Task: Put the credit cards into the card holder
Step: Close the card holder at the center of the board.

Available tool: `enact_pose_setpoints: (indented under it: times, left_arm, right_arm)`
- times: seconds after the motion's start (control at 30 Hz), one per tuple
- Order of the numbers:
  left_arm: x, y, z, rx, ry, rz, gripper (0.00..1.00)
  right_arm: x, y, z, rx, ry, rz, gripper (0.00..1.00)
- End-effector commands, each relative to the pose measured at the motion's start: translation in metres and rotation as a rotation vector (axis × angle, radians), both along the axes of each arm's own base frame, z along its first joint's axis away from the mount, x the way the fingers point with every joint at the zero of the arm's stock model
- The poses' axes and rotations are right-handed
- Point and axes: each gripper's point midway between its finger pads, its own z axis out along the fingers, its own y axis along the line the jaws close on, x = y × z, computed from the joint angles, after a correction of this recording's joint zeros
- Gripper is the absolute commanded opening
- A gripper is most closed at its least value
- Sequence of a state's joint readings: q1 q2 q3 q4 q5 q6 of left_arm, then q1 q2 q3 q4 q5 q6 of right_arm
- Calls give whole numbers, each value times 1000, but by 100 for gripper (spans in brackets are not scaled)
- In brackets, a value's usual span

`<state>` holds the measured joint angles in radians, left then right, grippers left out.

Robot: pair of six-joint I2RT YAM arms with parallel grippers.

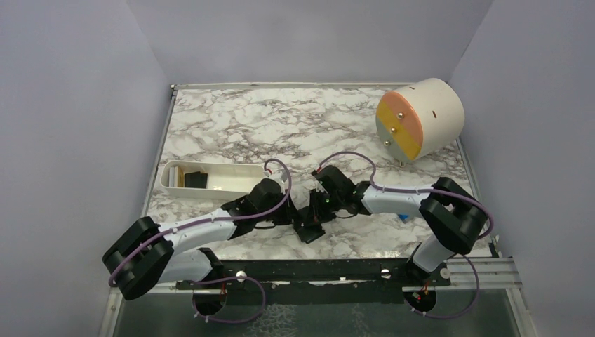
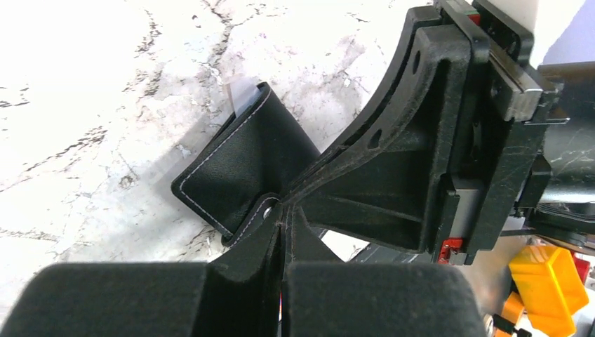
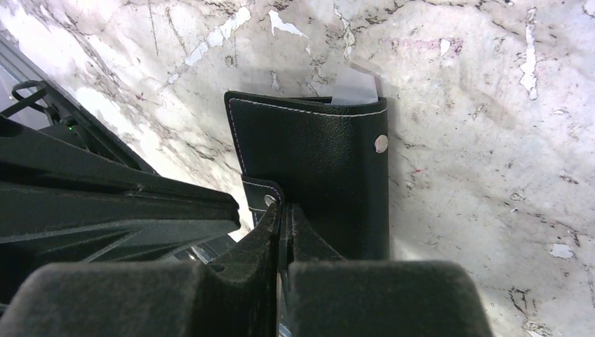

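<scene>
The card holder, a closed black wallet with white stitching, lies on the marble between both arms. In the left wrist view it lies just past my left gripper, which is shut near its snap strap. In the right wrist view the holder shows a stud, and my right gripper is shut on the same strap edge. A pale clear slip pokes out of its far end. Dark credit cards lie in the white tray at the left.
A big cream cylinder with an orange and yellow face lies at the back right. A small blue block sits under the right arm. The two grippers nearly touch tip to tip. An orange-yellow block shows at the left wrist view's lower right.
</scene>
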<state>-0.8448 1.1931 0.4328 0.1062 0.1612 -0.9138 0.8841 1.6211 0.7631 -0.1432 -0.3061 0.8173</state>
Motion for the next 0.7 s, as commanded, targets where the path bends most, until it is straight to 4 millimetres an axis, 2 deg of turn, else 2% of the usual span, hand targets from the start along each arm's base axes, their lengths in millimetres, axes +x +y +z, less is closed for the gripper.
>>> enact_pose_setpoints:
  times: [0.0, 0.1, 0.2, 0.3, 0.43, 0.53, 0.67]
  left_arm:
    - [11, 5, 10, 8, -52, 49, 1]
    - [16, 13, 17, 20, -90, 85, 7]
    - [21, 22, 30, 22, -140, 122, 16]
    - [27, 32, 49, 25, -203, 163, 28]
    - [37, 44, 86, 29, -301, 212, 46]
    - [41, 56, 114, 58, -366, 227, 54]
    - [43, 67, 163, 60, -465, 230, 63]
  right_arm:
    - [-12, -46, -44, -238, 26, -11, 1]
    - [-3, -36, -24, -202, -10, -7, 2]
    - [5, -27, -1, -159, -58, 2, 7]
    - [17, -20, 31, -125, -134, 6, 14]
    - [32, -22, 77, -96, -252, -21, 27]
    - [40, -32, 113, -85, -344, -56, 41]
    - [50, -51, 163, -64, -482, -131, 58]
